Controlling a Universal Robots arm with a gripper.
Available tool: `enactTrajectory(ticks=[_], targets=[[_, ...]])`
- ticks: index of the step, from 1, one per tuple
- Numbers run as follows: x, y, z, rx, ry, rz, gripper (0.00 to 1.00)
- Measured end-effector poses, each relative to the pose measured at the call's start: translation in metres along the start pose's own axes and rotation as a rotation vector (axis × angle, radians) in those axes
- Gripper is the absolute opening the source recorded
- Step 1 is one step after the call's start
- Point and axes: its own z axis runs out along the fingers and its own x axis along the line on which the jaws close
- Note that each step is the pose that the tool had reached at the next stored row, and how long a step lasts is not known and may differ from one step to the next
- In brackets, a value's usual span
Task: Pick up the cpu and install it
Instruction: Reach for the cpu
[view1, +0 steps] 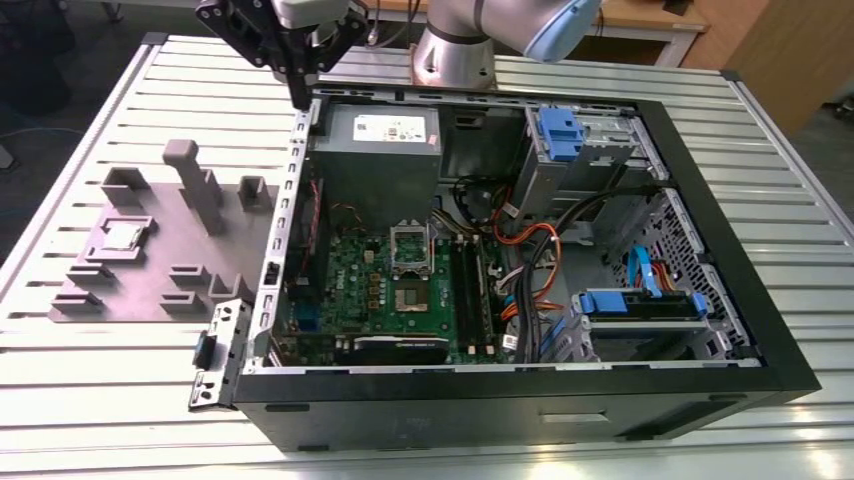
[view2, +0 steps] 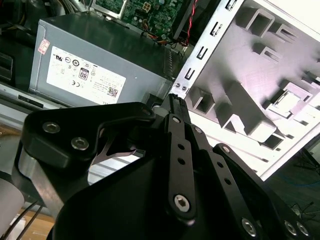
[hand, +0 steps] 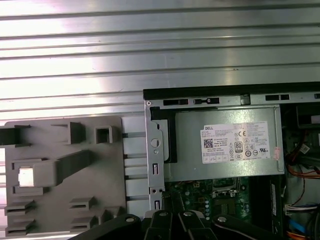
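Observation:
The cpu (view1: 123, 236) is a small pale square lying in a pocket of the grey plastic tray (view1: 160, 290), at the exterior view's left, beside the open computer case. It shows as a bright square in both wrist views (view2: 284, 100) (hand: 25, 176). My gripper (view1: 296, 88) hangs above the case's back corner near the power supply (view1: 378, 128), well away from the cpu, its black fingers (view2: 173, 100) drawn together on nothing. Inside the case, the green motherboard (view1: 360, 290) carries the silver socket frame (view1: 411, 255).
The black case (view1: 534, 400) lies on its side on a ribbed metal table (view1: 80, 380). Drive bays with blue clips (view1: 567, 130) and orange and blue cables (view1: 534, 260) fill its right half. Raised blocks (view1: 198, 185) stand up from the tray.

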Motion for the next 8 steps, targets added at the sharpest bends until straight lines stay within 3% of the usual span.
enactTrajectory(ticks=[8], targets=[[0.0022, -0.0002, 0.0002, 0.0001, 0.0001, 0.0, 0.11]])
